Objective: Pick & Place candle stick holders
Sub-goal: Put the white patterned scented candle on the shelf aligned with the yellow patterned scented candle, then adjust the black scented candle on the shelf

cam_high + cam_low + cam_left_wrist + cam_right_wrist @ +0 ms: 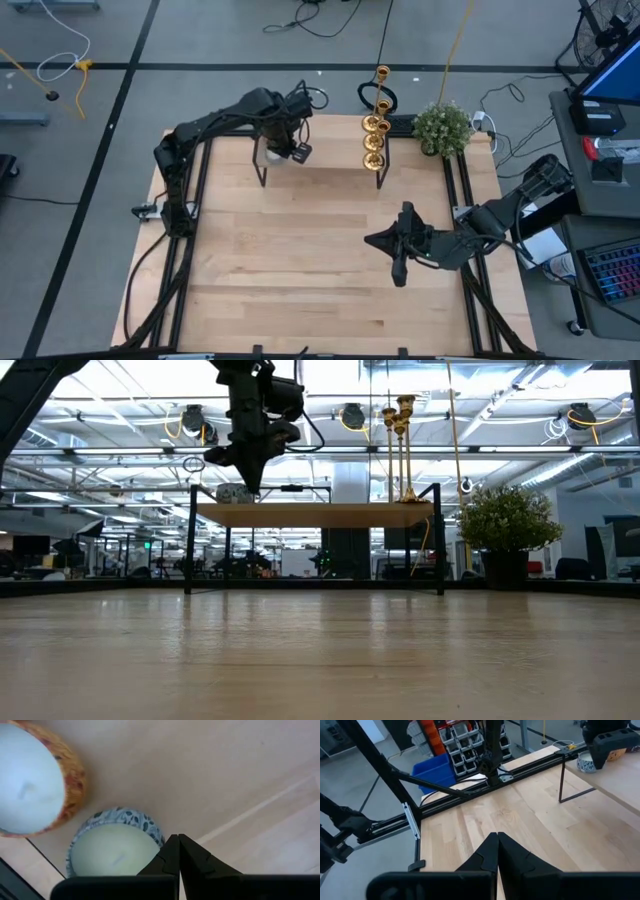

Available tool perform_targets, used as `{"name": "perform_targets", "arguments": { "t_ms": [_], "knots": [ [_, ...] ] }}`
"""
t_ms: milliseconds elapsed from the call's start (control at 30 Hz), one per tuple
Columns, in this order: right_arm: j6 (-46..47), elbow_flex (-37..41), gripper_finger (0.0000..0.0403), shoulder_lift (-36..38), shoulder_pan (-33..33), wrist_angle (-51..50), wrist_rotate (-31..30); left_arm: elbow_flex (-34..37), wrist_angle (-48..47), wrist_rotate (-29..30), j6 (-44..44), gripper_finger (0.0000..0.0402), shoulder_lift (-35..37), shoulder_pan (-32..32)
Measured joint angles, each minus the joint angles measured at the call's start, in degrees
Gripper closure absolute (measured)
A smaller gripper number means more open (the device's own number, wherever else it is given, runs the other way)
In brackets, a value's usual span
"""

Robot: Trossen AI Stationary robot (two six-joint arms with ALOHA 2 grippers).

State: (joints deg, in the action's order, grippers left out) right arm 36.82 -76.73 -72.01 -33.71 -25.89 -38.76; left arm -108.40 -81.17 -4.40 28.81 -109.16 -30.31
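The gold candle stick holders (374, 140) stand in a row on the right end of a raised wooden shelf (330, 150) at the table's far side; the low view shows their tall stems (398, 450). My left gripper (178, 842) is shut and points down over the shelf's left end (251, 485), far from the holders. It stands at a pale candle in a blue-patterned tin (112, 852). Beside that sits a white candle in an orange-patterned tin (30, 780). My right gripper (498, 840) is shut and hangs in the air over the table's right middle (372, 240). My left gripper's shut fingertips (172, 851) stand at the rim of the blue-patterned candle tin (150, 827), coming from above. I cannot tell whether they touch it.
A potted green plant (441, 128) stands just right of the shelf, close to the holders. The shelf rests on thin black legs (562, 780). Bare wooden tabletop (300, 260) spreads in front of the shelf.
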Motion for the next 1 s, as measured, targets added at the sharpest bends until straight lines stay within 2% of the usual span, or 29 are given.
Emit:
{"name": "perform_targets", "arguments": {
  "t_ms": [833, 1000],
  "knots": [
    [-0.66, 0.0, 0.0403, -0.02, 1.26, 1.25, -0.17, -0.02, -4.32, -0.5, -1.42, 0.0401, 0.0, -0.81],
    [-0.77, 0.0, 0.0403, -0.02, 1.6, 1.25, -0.16, -4.54, -4.0, -0.51, -2.94, 0.0401, 0.04, 0.31]
  ]
}}
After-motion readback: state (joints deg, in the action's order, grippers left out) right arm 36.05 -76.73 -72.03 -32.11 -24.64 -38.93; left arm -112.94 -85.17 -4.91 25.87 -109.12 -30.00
